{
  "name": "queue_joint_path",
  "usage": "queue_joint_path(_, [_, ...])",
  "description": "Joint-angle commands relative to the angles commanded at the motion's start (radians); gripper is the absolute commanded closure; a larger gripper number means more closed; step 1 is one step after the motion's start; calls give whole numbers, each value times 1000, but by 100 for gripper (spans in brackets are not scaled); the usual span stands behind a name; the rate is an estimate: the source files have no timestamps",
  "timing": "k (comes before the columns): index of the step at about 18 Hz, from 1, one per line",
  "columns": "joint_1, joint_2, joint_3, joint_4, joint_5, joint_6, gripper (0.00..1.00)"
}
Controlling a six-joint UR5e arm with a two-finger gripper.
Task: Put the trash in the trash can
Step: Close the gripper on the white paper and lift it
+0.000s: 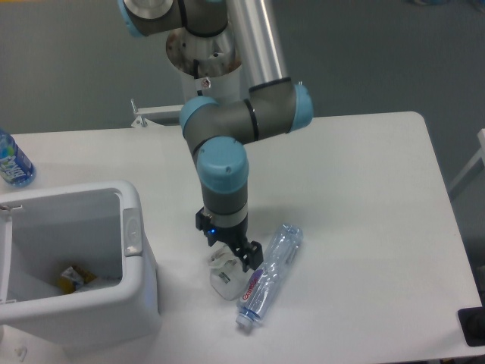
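End effector (231,250) low over crumpled wrapper (225,274), fingers spread wide astride it, nothing gripped. Crushed bottle (270,274) lies just beside, at wrapper's 3 o'clock, on counter (364,197). Trash can (76,262) at 9 o'clock.

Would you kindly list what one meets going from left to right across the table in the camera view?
Blue-labelled bottle → white trash can → crumpled white wrapper with the gripper on it → crushed clear bottle.

Soft, even light; slight blur
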Motion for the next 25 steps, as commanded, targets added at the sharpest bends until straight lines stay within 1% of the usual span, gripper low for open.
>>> queue_joint_path(2, [-22,-3,-5,2,17,-32,0])
queue_joint_path(3, [-23,-8,-3,3,34,-40,4])
queue_joint_path(5, [-26,-12,1,5,54,-61,52])
queue_joint_path(7, [-32,-9,6,5,52,-92,94])
queue_joint_path(8, [-31,-6,5,5,52,-95,98])
queue_joint_path(11, [-32,5,-5,-3,48,-98,100])
queue_joint_path(13, [-32,23,-8,-12,51,-98,100])
queue_joint_path(15, [-32,52,-20,-35,49,-98,100])
queue_joint_path(18, [-28,121,-32,-73,45,-98,100])
queue_joint_path(21, [-15,198,-32,-156,-6,-123,100])
queue_joint_path(22, [1,231,-32,-169,-30,-130,100])
queue_joint_path(24, [43,300,-22,-167,-76,-140,100])
queue_joint_path(25, [63,328,-5,-164,-106,-159,100])
